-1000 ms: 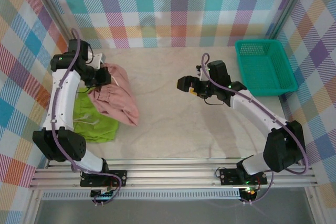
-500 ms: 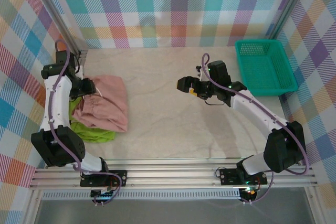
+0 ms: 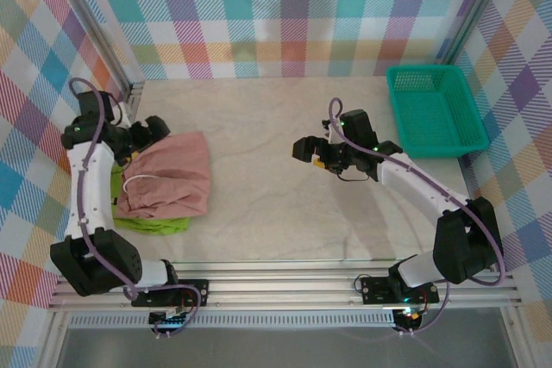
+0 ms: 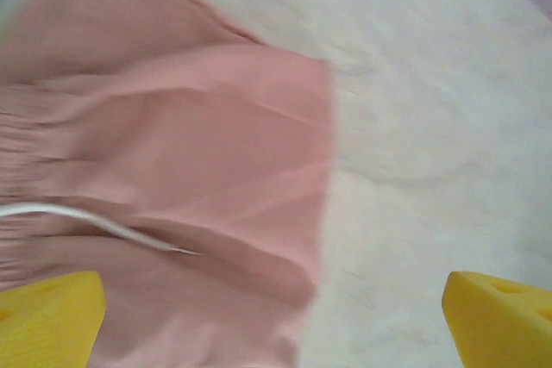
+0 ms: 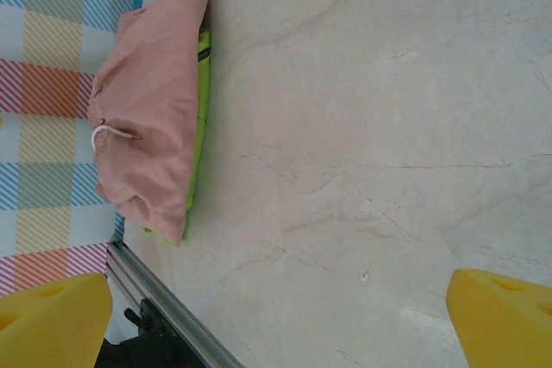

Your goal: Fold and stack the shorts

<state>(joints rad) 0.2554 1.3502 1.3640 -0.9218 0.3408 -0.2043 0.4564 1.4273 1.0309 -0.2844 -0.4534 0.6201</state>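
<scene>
The salmon pink shorts point(image 3: 170, 177) lie folded on top of the lime green shorts point(image 3: 157, 225), at the table's left side. Only a green strip shows along the near and left edges. My left gripper point(image 3: 153, 131) hovers open just past the pink pair's far left corner, holding nothing. In the left wrist view its yellow fingertips point(image 4: 48, 316) stand wide apart over the pink cloth point(image 4: 172, 144) and its white drawstring point(image 4: 95, 220). My right gripper point(image 3: 300, 149) hangs open over mid-table, and its wrist view looks across at the pink shorts point(image 5: 151, 101) with the green edge point(image 5: 201, 118) beneath.
A teal mesh basket point(image 3: 435, 109) stands at the back right. Plaid walls close in the left, back and right sides. An aluminium rail point(image 3: 285, 286) runs along the near edge. Bare table point(image 3: 259, 204) lies between the stack and the right arm.
My left gripper opened and let go of the pink shorts, which settled flat over the green pair. The left arm drew back to the left. The right arm shifted only slightly.
</scene>
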